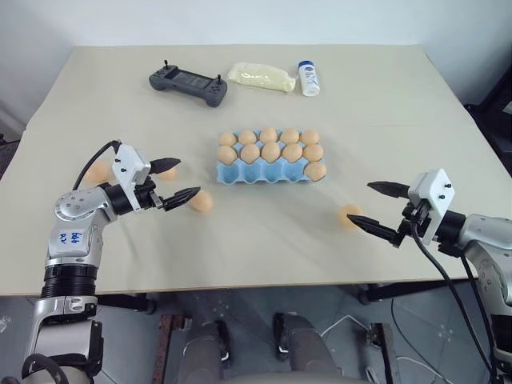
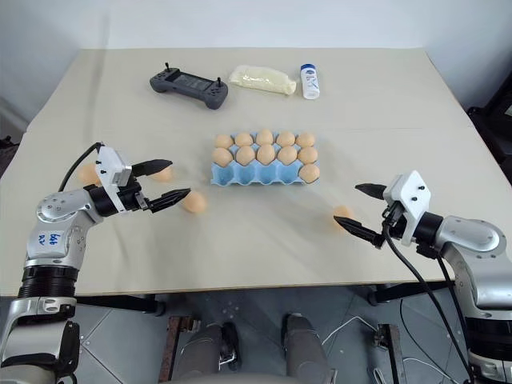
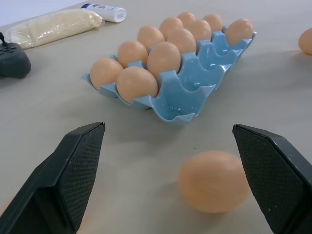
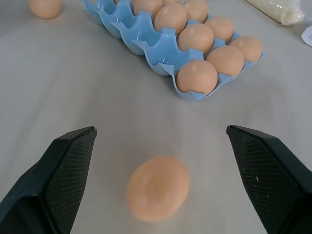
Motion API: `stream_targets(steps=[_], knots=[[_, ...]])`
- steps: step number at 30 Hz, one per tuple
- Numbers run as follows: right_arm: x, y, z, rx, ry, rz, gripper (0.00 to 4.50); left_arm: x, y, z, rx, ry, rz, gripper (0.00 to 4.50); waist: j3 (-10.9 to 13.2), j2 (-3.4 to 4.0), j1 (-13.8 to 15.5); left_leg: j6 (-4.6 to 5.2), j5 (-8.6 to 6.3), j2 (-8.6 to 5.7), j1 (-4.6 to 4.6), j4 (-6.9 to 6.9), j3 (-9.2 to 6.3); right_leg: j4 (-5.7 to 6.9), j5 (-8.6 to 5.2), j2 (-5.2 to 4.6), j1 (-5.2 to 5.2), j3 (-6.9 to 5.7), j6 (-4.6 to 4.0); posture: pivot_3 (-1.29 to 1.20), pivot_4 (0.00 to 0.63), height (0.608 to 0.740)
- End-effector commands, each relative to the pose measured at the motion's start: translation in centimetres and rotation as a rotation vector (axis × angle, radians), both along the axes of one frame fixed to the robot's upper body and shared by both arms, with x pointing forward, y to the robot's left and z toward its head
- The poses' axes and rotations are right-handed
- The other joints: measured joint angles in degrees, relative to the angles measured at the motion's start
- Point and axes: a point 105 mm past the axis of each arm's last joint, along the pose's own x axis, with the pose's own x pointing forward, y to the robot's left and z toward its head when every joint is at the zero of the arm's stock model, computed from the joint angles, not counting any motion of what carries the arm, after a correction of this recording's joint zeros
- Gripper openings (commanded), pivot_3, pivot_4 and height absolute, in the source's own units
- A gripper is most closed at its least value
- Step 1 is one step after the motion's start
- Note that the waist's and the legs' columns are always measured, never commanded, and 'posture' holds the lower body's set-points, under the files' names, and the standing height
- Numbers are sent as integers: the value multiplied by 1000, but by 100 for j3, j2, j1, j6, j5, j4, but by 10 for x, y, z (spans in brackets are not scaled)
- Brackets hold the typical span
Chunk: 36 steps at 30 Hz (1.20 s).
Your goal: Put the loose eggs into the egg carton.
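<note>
Two wide-open, empty tools (image 1: 176,182) (image 1: 378,207), one loose egg (image 1: 201,201) (image 1: 349,215) just before each

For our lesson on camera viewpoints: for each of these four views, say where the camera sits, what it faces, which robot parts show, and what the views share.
Left eye and right eye views: head camera, looking forward and down over the table; both arms show, left gripper and right gripper open.
Left wrist view: along its fingers toward a loose egg and the egg carton.
Right wrist view: along its fingers toward another egg.
Shared: the carton.
</note>
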Motion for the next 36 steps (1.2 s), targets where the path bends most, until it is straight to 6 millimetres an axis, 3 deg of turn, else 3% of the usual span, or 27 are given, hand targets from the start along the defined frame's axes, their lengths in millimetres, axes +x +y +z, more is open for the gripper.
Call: stream_targets(steps=[1,10,15,25,28,32,36], knots=[[1,1,17,-13,-68,3,4500,3,-3,14,4,-61,1,4462,0,0,1,0,0,0,0,0,0,0,0,0,0,0,0,0,150,740],[7,2,26,-2,-92,-6,4500,5,-5,18,5,-88,61,4462,0,0,3,1,1,0,0,0,-1,1,0,1,0,0,0,0,150,740],[5,-3,40,45,-120,-62,4500,3,-16,22,3,-92,34,4462,0,0,5,2,1,-1,0,2,0,1,1,1,0,1,1,0,150,740],[-69,-23,19,-37,81,-164,4500,-12,-46,18,-14,-51,-158,4462,0,0,151,8,-6,-3,-3,1,-4,-14,3,4,10,-1,5,0,150,740],[-83,-25,12,-69,117,-198,4500,-13,-49,15,-20,-37,-194,4462,-1,-1,132,1,-13,-3,7,1,-7,-40,17,4,30,-3,6,0,150,740],[-81,-20,8,-34,95,-231,4500,-17,-52,14,-46,-21,-247,4462,-2,-2,89,13,-6,4,14,-6,-16,-114,39,10,63,-5,-48,0,150,740],[-63,-15,4,47,63,-281,4500,-20,-48,9,-15,-6,-264,4462,-3,-3,57,15,-4,35,19,-11,-15,-174,64,13,90,-5,-82,0,150,740]])
